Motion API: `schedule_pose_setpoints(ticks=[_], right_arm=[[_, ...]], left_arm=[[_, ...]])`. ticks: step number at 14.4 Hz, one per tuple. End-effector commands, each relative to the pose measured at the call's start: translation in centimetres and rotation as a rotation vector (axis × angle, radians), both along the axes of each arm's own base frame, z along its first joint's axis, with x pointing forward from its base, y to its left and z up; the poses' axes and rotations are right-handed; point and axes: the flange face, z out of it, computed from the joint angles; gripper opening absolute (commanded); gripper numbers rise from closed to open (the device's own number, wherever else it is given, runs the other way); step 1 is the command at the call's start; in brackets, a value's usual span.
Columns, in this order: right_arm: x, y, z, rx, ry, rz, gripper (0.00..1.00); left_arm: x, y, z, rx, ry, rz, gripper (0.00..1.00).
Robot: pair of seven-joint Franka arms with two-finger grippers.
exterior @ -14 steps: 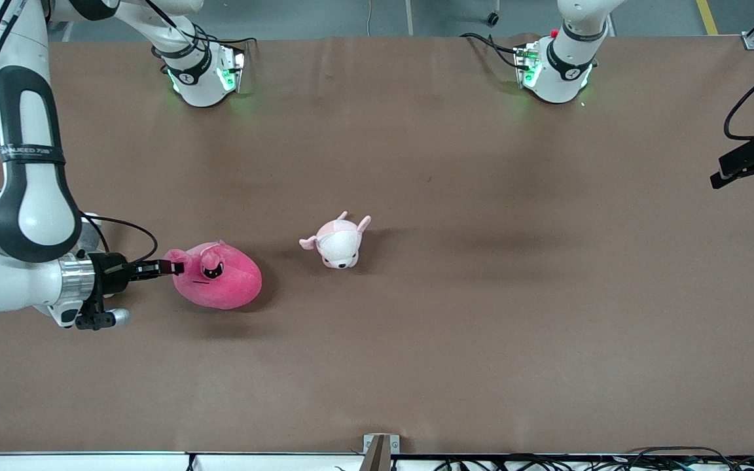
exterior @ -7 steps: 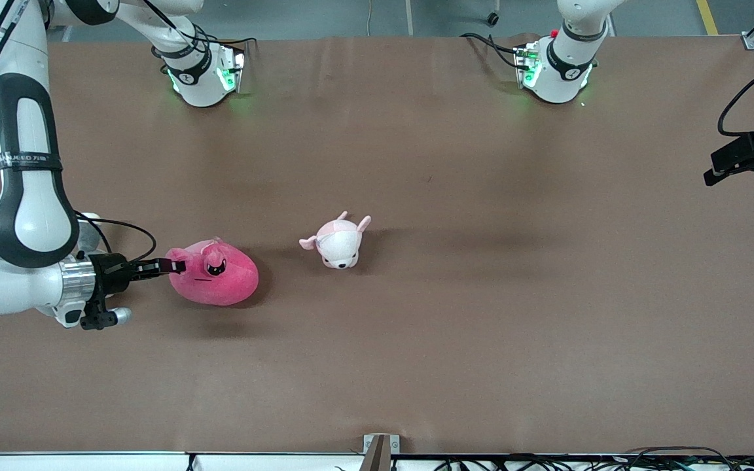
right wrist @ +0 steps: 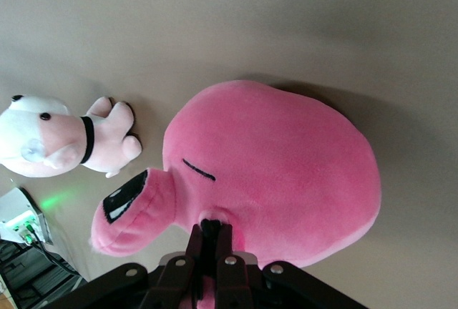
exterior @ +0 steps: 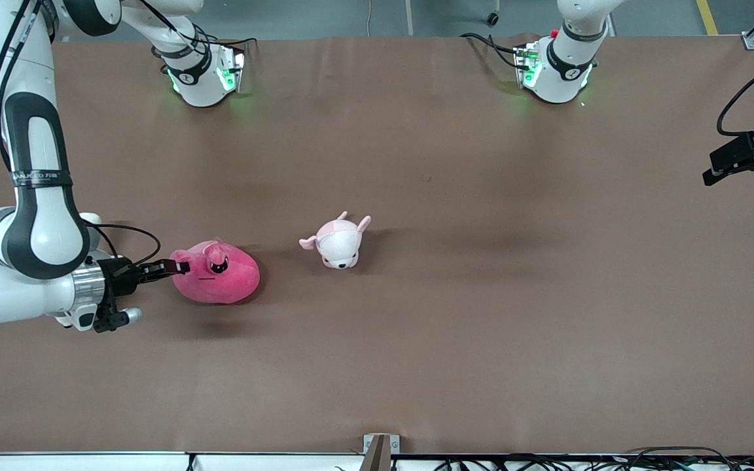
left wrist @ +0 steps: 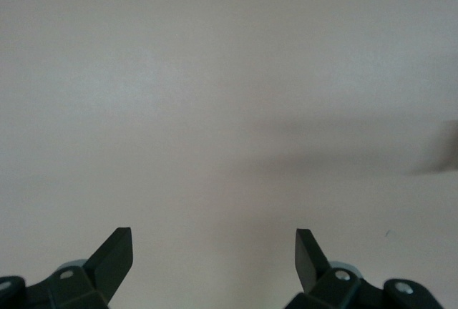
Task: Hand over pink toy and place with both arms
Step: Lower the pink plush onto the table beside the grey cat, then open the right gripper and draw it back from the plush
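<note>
The pink toy (exterior: 216, 273) (right wrist: 286, 173), a large hot-pink round plush with a dark eye, is toward the right arm's end of the table. My right gripper (exterior: 177, 267) (right wrist: 211, 230) reaches in sideways and is shut on a fold of plush at the toy's edge. Whether the toy rests on the table or hangs just over it I cannot tell. My left gripper (exterior: 750, 160) (left wrist: 212, 241) hangs open over the table's edge at the left arm's end, with only bare table beneath it.
A small pale pink-and-white plush animal (exterior: 339, 242) (right wrist: 50, 141) lies near the table's middle, beside the pink toy toward the left arm's end. Both arm bases (exterior: 200, 78) stand along the brown table's edge farthest from the front camera.
The right arm has swung a little, carrying the pink toy slightly; the toy looks a bit smaller and flatter now. The left gripper has edged slightly inward over the table.
</note>
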Motion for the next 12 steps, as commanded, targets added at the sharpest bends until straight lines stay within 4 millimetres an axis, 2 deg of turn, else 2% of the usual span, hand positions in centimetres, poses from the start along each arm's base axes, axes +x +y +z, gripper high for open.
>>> schedule_pose_setpoints(ticks=[1, 2, 3, 5, 7, 9, 10, 12], right_arm=[[0.4, -1.1, -0.1, -0.029, -0.029, 0.011, 0.96], [0.7, -1.5, 0.9, -0.043, -0.039, -0.013, 1.00], [1.2, -2.1, 3.0, -0.055, -0.059, -0.042, 1.00], [1.7, -3.0, 8.4, -0.097, -0.107, -0.088, 1.00], [0.9, -2.9, 14.1, -0.197, -0.122, -0.123, 1.00], [-0.6, -1.9, 19.7, -0.317, -0.148, -0.198, 1.00], [-1.6, -0.4, 22.7, -0.391, -0.180, -0.222, 1.00], [-3.6, 0.6, 27.5, -0.542, -0.236, -0.257, 1.00]], left_arm=[[-0.5, -0.1, 0.7, 0.030, -0.012, -0.007, 1.00], [-0.5, -0.1, 0.7, 0.030, -0.012, -0.005, 1.00], [-0.5, -0.1, 0.7, 0.030, -0.012, -0.005, 1.00], [-0.5, -0.2, 0.7, 0.030, -0.012, -0.007, 1.00], [-0.5, -0.2, 0.7, 0.030, -0.012, -0.007, 1.00], [-0.5, -0.2, 0.7, 0.030, -0.012, -0.007, 1.00], [-0.4, -0.2, 0.7, 0.030, -0.014, -0.007, 1.00], [-0.4, -0.2, 0.6, 0.027, -0.011, -0.007, 1.00]])
